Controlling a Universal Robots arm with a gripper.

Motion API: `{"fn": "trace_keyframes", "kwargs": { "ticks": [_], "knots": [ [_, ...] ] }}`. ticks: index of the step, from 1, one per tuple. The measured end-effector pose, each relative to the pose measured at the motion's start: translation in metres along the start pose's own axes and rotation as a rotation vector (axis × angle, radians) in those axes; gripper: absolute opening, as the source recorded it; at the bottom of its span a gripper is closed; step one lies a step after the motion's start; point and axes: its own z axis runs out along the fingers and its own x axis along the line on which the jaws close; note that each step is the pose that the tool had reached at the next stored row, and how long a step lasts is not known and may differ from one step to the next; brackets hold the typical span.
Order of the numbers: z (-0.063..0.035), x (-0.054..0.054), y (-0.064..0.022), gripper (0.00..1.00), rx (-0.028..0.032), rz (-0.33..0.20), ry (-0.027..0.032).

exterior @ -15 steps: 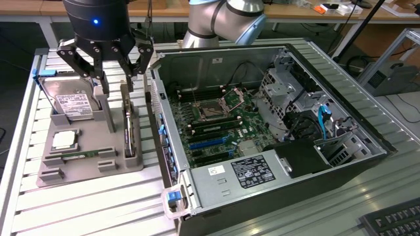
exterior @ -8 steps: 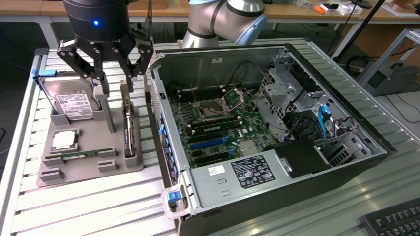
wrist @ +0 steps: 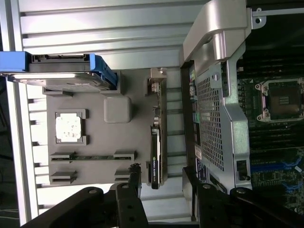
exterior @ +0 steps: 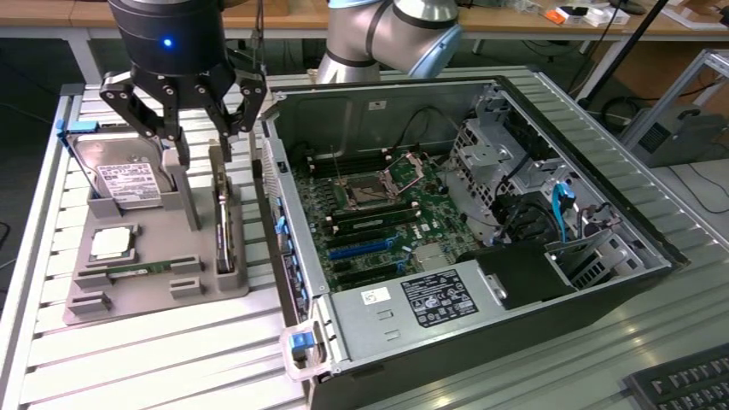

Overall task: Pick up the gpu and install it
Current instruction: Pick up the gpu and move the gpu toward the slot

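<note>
While the gpu (exterior: pixel 224 224) stands on edge in the right-hand slot of the grey fixture (exterior: pixel 148 295), just beside the open computer case (exterior: pixel 376 102) on the exterior view's left, no step of the task is complete. The card is not lifted, and the blue expansion slots (exterior: pixel 358 248) on the motherboard carry no card. The gripper (exterior: pixel 200 154) hangs over the card's far end, jaws spread wide to either side, holding nothing. Pickup and installation both remain.

Narrow lane around the gpu (exterior: pixel 224 226): case wall (exterior: pixel 275 192) just beside it on the exterior view's right, hard drive (exterior: pixel 128 181) near its left.
</note>
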Motion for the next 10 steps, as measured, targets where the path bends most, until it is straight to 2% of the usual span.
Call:
{"fn": "trace_keyframes", "kwargs": {
  "ticks": [10],
  "knots": [
    [0.0020,0.0000,-0.0005,0.48,0.0000,0.000,0.0000]
  ]
}}
